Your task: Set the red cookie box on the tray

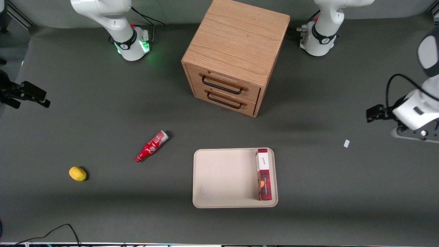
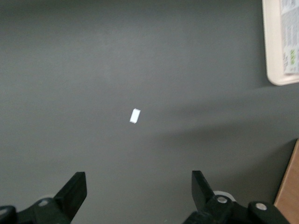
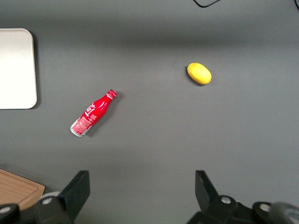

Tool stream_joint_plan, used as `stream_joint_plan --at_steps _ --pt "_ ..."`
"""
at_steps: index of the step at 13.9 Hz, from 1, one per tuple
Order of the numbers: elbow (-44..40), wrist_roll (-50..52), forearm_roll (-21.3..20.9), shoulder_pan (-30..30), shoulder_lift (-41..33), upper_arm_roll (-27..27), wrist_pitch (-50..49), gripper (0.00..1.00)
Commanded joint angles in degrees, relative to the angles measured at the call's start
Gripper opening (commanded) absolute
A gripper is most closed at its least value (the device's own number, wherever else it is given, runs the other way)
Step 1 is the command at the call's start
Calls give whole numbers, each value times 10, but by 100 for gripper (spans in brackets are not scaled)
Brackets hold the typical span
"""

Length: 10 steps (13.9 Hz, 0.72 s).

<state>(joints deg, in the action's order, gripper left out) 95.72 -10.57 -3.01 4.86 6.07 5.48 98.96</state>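
The red cookie box (image 1: pixel 263 174) stands on its long edge on the cream tray (image 1: pixel 223 178), along the tray's rim toward the working arm's end. A strip of the box (image 2: pixel 290 37) and a corner of the tray (image 2: pixel 273 51) show in the left wrist view. My left gripper (image 1: pixel 373 114) is open and empty, held above the bare table well away from the tray, toward the working arm's end. Its two dark fingers stand wide apart in the left wrist view (image 2: pixel 138 179), with nothing between them.
A wooden two-drawer cabinet (image 1: pixel 233 58) stands farther from the front camera than the tray. A small red bottle (image 1: pixel 151 146) and a yellow lemon (image 1: pixel 78 173) lie toward the parked arm's end. A small white scrap (image 1: pixel 346 143) lies on the table below my gripper.
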Motion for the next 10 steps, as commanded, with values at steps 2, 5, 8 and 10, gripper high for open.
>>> stream_joint_plan --at_steps 2,5,8,10 --pt "-3 -32 -5 75 -33 76 -27 100" --pt "-61 -24 0 80 -24 74 -93 100" --pt "-62 -24 3 79 -23 74 -94 100" --pt "-61 -25 3 79 -21 74 -94 100"
